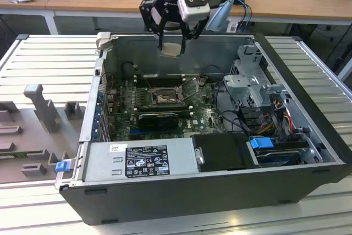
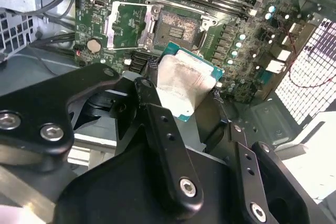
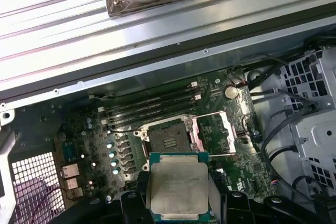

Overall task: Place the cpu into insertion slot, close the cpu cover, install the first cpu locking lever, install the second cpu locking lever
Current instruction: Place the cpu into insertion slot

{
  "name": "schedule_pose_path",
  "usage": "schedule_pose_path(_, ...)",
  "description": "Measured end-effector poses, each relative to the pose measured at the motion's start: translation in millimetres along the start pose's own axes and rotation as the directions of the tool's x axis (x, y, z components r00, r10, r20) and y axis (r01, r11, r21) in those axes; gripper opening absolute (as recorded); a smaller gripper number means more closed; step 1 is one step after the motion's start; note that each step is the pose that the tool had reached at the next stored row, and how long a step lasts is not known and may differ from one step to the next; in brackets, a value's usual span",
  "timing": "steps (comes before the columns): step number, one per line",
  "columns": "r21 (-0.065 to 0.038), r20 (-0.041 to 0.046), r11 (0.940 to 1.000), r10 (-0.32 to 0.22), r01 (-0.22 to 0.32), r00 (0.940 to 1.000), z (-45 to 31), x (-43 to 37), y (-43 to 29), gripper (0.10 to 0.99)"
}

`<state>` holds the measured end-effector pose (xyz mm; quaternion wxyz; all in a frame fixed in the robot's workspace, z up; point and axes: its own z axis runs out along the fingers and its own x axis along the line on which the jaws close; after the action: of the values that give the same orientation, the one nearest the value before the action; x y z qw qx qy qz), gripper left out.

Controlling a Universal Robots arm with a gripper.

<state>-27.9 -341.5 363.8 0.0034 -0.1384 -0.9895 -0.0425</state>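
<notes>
The claw is clamped on the cpu, pinching its side edges. The cpu is hanging high over the open slot, not touching it. The cover is lying flipped open beside the slot. The cpu looks light, thin, stiff and likely easy to hurt, so its edges seem best to hold. The arm is pointing down over the case.

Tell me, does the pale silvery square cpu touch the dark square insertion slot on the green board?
Apart. In the exterior view the gripper holds the cpu high above the insertion slot, with clear space between them.
</notes>
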Motion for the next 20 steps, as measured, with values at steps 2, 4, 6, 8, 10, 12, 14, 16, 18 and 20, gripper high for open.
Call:
schedule_pose_path(2,0.0,0.0022,0.9997,0.024,-0.024,0.9997,0.2,0.0,0.0,0.529)
schedule_pose_path(4,0.0,0.0049,0.9985,0.055,-0.055,0.9985,0.5,0.0,0.0,0.529)
schedule_pose_path(6,-0.001,0.008,0.9958,0.091,-0.091,0.9958,0.9,0.0,-0.1,0.529)
schedule_pose_path(8,-0.002,0.0108,0.9919,0.127,-0.127,0.9919,1.4,0.0,-0.1,0.529)
schedule_pose_path(10,-0.003,0.0146,0.9849,0.173,-0.173,0.9848,1.9,0.0,-0.2,0.529)
schedule_pose_path(12,-0.005,0.0184,0.9754,0.221,-0.221,0.9752,2.6,-0.1,-0.2,0.529)
schedule_pose_path(14,-0.006,0.0197,0.9714,0.237,-0.237,0.9712,3.7,-0.1,-0.3,0.529)
schedule_pose_path(16,-0.005,0.0196,0.9711,0.239,-0.239,0.9709,5.6,-0.1,-0.5,0.529)
schedule_pose_path(18,-0.002,0.0208,0.9705,0.241,-0.241,0.9703,7.7,-0.1,-0.7,0.529)
schedule_pose_path(20,0.001,0.0242,0.9662,0.258,-0.258,0.9659,8.0,-0.2,-0.8,0.529)
